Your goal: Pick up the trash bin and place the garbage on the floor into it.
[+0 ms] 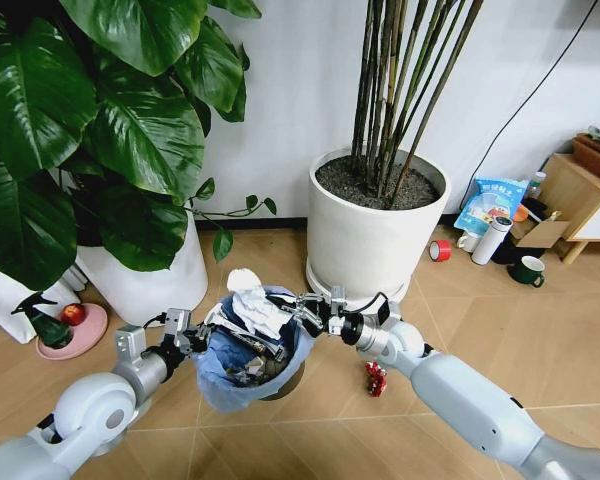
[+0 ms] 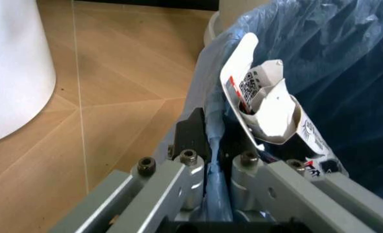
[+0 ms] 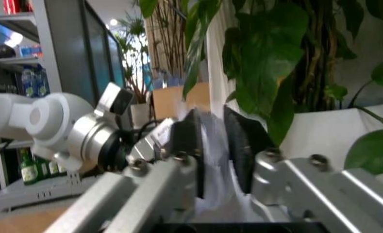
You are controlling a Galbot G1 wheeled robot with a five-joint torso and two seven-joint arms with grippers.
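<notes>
Wooden floor (image 1: 500, 340) below; left gripper (image 1: 194, 336) fingers clamp trash bin (image 1: 250, 375) rim; right gripper (image 1: 302, 312) fingers nearly shut over tissues (image 1: 255, 300) inside.

Trash bin (image 1: 252, 352) held off the floor (image 1: 500, 340) by left pincer (image 1: 202, 333), right pincer (image 1: 298, 312) over it (tissue-stuffed)

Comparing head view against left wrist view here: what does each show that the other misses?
Head view alone: the right gripper over the trash bin, white tissue piled on top, a red crumpled wrapper lying on the floor, and a bamboo pot. Left wrist view alone: the fine print on a white carton tucked inside the blue bag. Both: the left gripper shut on the bin's bagged rim, wooden flooring, and a white pot.
</notes>
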